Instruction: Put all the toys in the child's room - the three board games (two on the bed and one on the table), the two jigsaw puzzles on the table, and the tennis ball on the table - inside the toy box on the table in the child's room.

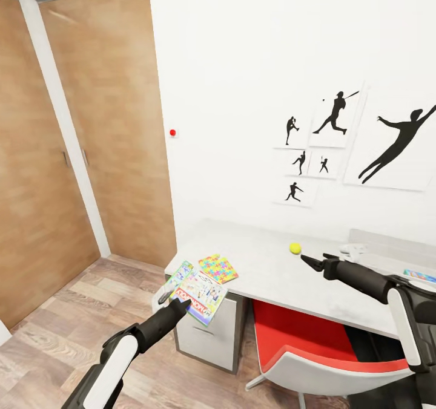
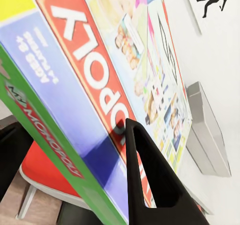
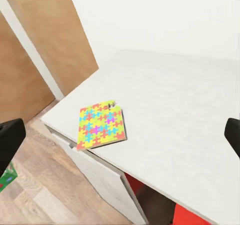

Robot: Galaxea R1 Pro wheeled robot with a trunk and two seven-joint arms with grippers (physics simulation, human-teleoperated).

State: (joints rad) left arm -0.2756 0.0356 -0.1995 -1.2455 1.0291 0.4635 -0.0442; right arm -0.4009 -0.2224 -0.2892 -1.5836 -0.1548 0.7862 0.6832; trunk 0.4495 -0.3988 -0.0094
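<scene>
My left gripper [image 1: 177, 303] is shut on a green-white-red Monopoly board game [image 1: 201, 293], held tilted just off the front left corner of the table [image 1: 272, 288]. In the left wrist view the board game [image 2: 95, 70] sits between a dark finger [image 2: 150, 185] at the left and the other one at the right, in front of it. A multicoloured jigsaw puzzle [image 1: 218, 268] lies flat near that corner, also seen in the right wrist view as the puzzle [image 3: 100, 125]. The tennis ball [image 1: 295, 248] rests further back. My right gripper [image 1: 307, 260] hovers open just beside the ball. The light-grey toy box [image 1: 393, 242] stands at the far right.
A red-and-white chair [image 1: 315, 339] is tucked under the table. Wooden wardrobe doors [image 1: 72, 155] fill the left wall above wood flooring. A colourful flat item [image 1: 419, 274] lies at the right edge beside a small white object [image 1: 352, 250].
</scene>
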